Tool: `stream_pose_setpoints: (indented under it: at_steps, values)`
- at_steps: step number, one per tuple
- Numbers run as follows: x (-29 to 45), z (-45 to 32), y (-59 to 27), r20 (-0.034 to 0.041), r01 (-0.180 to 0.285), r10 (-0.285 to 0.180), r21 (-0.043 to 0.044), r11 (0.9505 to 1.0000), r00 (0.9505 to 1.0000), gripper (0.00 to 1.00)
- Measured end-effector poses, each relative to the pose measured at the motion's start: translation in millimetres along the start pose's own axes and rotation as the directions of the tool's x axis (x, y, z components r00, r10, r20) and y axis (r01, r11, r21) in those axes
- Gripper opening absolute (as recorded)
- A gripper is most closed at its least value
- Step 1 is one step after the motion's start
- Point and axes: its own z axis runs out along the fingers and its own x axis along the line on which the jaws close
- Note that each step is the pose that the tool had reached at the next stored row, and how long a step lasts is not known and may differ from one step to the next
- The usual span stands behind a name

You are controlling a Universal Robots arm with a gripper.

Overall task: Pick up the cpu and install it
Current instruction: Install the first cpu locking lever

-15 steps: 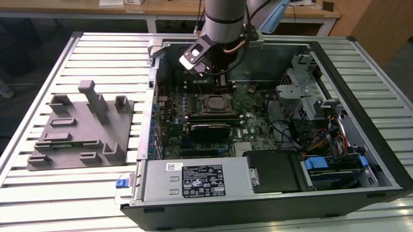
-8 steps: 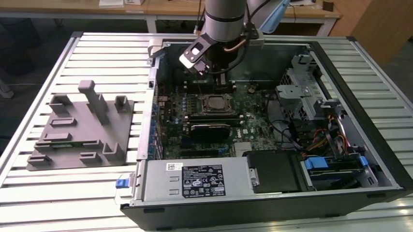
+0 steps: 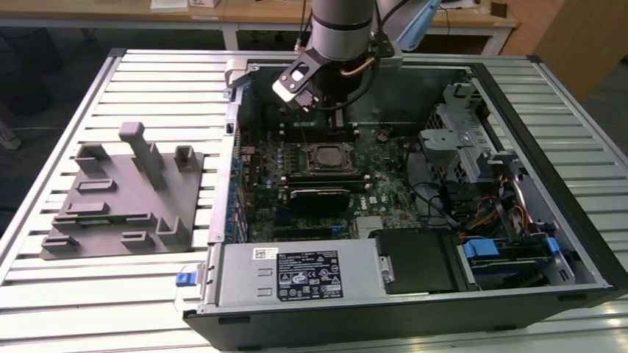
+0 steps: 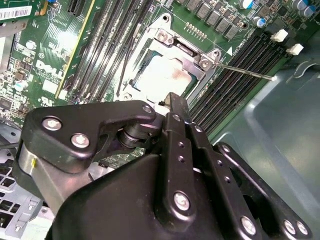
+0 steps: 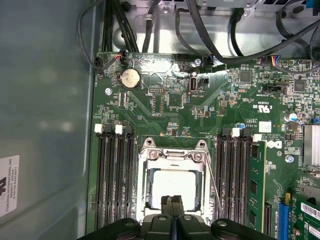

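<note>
- Over the open computer case (image 3: 393, 323), the gripper (image 5: 173, 199) hovers, fingers pressed together, holding nothing.
- Beneath its tips, the cpu (image 5: 172, 185) lies in the motherboard socket (image 5: 150, 150).

Our arm (image 3: 340, 26) hangs steeply downward in the exterior view. Our gripper (image 5: 172, 201) points down, its black jaws pressed together tip to tip in both wrist views.

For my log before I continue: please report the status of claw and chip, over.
Claw shut, nothing in it, over chip. Chip lies flat in its socket on the board. Thin lever beside socket, not under claw.
</note>
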Motion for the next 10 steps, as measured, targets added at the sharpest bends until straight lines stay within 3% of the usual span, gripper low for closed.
stream_pose_setpoints:
  at_steps: [10]
  values:
    - [0.1,-3.9,0.1,-0.0003,0.001,-0.001,-0.0001,1.0000,1.0000,0.11]
